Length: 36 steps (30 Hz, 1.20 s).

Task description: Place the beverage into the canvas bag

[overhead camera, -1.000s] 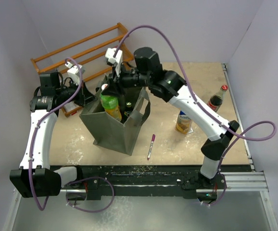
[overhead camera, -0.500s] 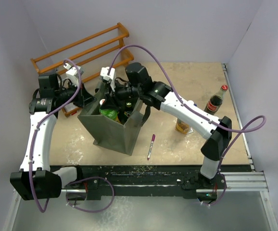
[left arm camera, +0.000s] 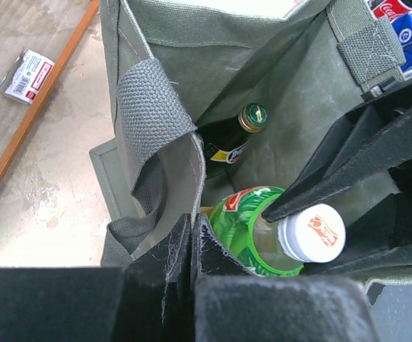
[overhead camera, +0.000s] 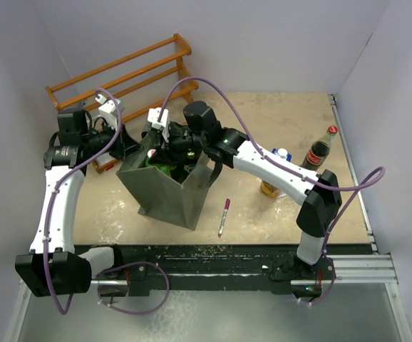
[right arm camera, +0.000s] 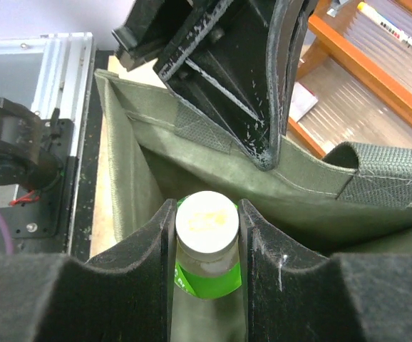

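The dark grey-green canvas bag (overhead camera: 165, 192) stands open on the table. My right gripper (overhead camera: 170, 146) is shut on the white-capped neck of a green-labelled beverage bottle (overhead camera: 165, 166) and holds it upright, its body down inside the bag. In the right wrist view my right gripper (right arm camera: 206, 212) clamps the bottle (right arm camera: 207, 281) just under the cap. My left gripper (left arm camera: 192, 231) is shut on the bag's rim (left arm camera: 199, 160) next to a loop handle (left arm camera: 149, 107), and it also shows in the top view (overhead camera: 130, 147). A dark green bottle (left arm camera: 229, 144) lies deeper in the bag.
A wooden rack (overhead camera: 120, 71) stands behind the bag. A cola bottle (overhead camera: 320, 148) is at the right edge, a bottle of yellow drink (overhead camera: 271, 187) beside my right arm. A purple pen (overhead camera: 224, 214) lies in front of the bag. A small box (left arm camera: 26, 75) lies under the rack.
My right gripper has moved left and down with the bottle, lowering it from above the bag's mouth to inside the bag. My left gripper has kept its hold on the rim.
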Each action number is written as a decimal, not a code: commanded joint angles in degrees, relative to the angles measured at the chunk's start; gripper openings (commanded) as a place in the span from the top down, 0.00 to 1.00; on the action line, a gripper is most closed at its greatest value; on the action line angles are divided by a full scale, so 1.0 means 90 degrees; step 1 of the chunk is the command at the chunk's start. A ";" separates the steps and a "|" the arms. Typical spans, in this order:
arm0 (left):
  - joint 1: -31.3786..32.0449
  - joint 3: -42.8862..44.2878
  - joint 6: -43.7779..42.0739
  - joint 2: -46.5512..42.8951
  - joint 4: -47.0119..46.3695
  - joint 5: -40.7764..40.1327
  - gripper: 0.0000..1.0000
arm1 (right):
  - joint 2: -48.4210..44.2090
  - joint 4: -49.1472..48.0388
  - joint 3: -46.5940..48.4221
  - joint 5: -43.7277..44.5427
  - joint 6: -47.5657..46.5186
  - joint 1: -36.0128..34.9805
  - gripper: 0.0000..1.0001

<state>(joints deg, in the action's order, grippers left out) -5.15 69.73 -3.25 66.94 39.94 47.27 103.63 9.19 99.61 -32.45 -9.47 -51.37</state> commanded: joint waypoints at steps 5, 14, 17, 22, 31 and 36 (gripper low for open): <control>-0.0031 -0.0063 -0.0402 -0.0116 0.0045 0.0132 1.00 | 0.0014 -0.1271 -0.0483 0.0138 -0.0412 0.0094 1.00; -0.0038 -0.0034 -0.0419 -0.0143 0.0069 0.0076 1.00 | 0.0213 -0.1130 -0.0479 0.0445 -0.0622 0.0178 1.00; -0.0034 -0.0046 -0.0449 -0.0171 0.0083 0.0071 1.00 | 0.0241 -0.1129 -0.0538 0.0675 -0.0690 0.0191 1.00; -0.0034 -0.0065 -0.0432 -0.0185 0.0064 0.0090 1.00 | 0.0314 -0.1172 -0.0558 0.1068 -0.0791 0.0233 1.00; -0.0029 -0.0034 -0.0471 -0.0236 0.0089 0.0061 1.00 | 0.0468 -0.1021 -0.0625 0.1050 -0.1031 0.0249 1.00; -0.0032 -0.0012 -0.0482 -0.0215 0.0122 0.0070 1.00 | 0.0489 -0.0879 -0.0770 0.0938 -0.1182 0.0249 0.98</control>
<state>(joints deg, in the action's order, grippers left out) -5.19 69.58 -5.80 66.00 40.40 47.53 108.07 4.36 93.36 -26.35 -15.03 -49.98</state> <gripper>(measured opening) 0.011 0.359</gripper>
